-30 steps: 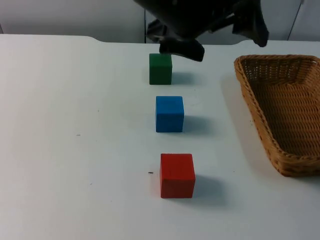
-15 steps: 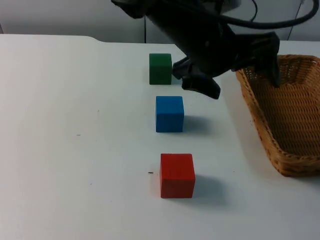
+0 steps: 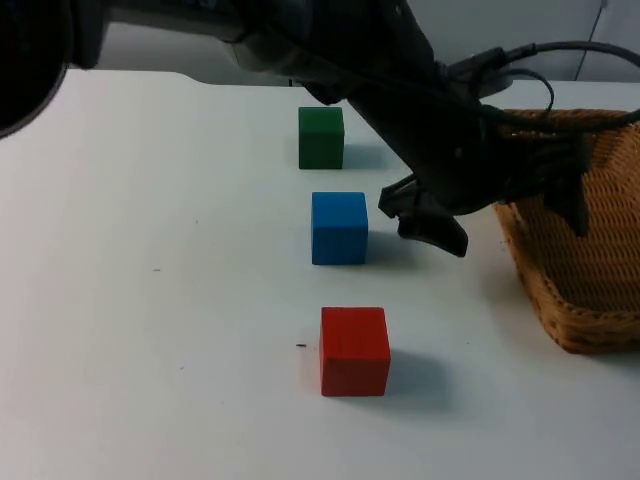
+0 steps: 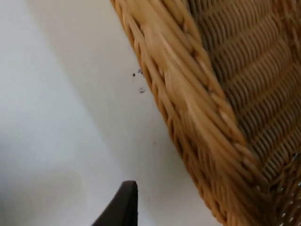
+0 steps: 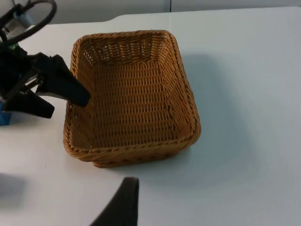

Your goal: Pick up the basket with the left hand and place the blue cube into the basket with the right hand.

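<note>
Clearly we can read no brand, label or writing on anything; the basket [image 3: 590, 250] is plain woven wicker, rectangular, resting on the white bench [image 3: 150, 300], its long axis running from the near bench edge toward the grey partition wall [image 3: 150, 45], its open side up. We see the left gripper [image 3: 505, 215] astride the basket's rim on the side facing the blue cube [image 3: 339, 228]; its fingers [image 3: 435, 225] stand wide apart, one outside the wall over the bench, the other inside, holding nothing. From the left wrist view the rim [image 4: 188, 103] passes close beside a fingertip. The blue cube sits clear of the left gripper's outer finger, between the green cube [image 3: 321, 137] and the red cube [image 3: 354, 350], well apart from both. The right gripper's fingers stand open; its camera looks down on the basket [image 5: 131, 99].
</note>
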### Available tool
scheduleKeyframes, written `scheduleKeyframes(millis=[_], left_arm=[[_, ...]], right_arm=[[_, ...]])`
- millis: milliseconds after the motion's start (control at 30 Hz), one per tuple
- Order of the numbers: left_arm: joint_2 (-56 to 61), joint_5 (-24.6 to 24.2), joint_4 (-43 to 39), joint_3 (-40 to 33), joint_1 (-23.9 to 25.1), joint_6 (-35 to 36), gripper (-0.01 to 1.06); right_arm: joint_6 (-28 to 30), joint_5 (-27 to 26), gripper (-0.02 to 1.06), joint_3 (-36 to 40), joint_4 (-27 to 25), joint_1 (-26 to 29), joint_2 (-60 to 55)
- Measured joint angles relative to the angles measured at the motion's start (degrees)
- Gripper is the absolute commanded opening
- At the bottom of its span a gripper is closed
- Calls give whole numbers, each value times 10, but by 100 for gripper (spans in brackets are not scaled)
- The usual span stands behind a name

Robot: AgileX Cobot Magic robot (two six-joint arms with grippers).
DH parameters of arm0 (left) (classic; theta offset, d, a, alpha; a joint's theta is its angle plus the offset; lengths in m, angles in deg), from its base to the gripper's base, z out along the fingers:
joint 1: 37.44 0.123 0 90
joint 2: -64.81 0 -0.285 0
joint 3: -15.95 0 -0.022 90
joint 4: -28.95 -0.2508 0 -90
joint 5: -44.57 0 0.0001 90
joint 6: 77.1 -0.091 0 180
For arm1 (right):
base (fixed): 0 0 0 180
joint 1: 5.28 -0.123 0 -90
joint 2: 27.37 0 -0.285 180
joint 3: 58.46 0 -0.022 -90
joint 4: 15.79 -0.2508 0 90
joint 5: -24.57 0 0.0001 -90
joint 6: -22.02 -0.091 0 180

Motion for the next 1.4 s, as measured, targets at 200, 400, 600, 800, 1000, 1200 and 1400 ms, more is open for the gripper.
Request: scheduleKeyframes(millis=[200, 400, 600, 800, 1000, 1200, 1400], left_arm=[[-14, 4, -1, 0, -9, 13, 101], [-33, 11, 0, 10, -14, 35, 97], [-35, 40, -2, 14, -24, 52, 97], [-37, 57, -5, 14, -34, 70, 97], [-48, 64, -4, 19, -39, 101, 69], [-57, 64, 11, 19, -39, 113, 18], [-59, 79, 39, 19, -40, 109, 0]], right_arm=[[0, 0, 104, 0, 0, 0, 0], [0, 0, 104, 0, 0, 0, 0], [0, 0, 104, 0, 0, 0, 0], [0, 0, 104, 0, 0, 0, 0], [0, 0, 104, 0, 0, 0, 0], [0, 0, 104, 0, 0, 0, 0], [0, 0, 104, 0, 0, 0, 0]])
